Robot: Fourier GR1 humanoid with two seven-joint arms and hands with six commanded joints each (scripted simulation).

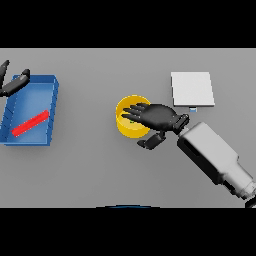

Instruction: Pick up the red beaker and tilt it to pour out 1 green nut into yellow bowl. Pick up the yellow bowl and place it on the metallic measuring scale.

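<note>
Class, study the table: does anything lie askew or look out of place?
Yes. The red beaker lies flat and slanted in the blue tray on the left, not upright. The yellow bowl is off the metallic scale, under the right hand.

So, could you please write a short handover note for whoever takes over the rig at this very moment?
Right hand: over the yellow bowl, fingers straight across its opening, thumb below beside the rim; not clearly gripping yet.
Left hand: idle at the far left edge, by the blue tray.
Things: the bowl stands on the table, left of the metallic measuring scale. Something small and greenish shows inside the bowl, mostly hidden by the fingers. A red beaker lies on its side in the tray.
Done: the pour looks finished, judging by the green in the bowl.
Left: grasp the bowl, lift it, set it on the scale.
</note>
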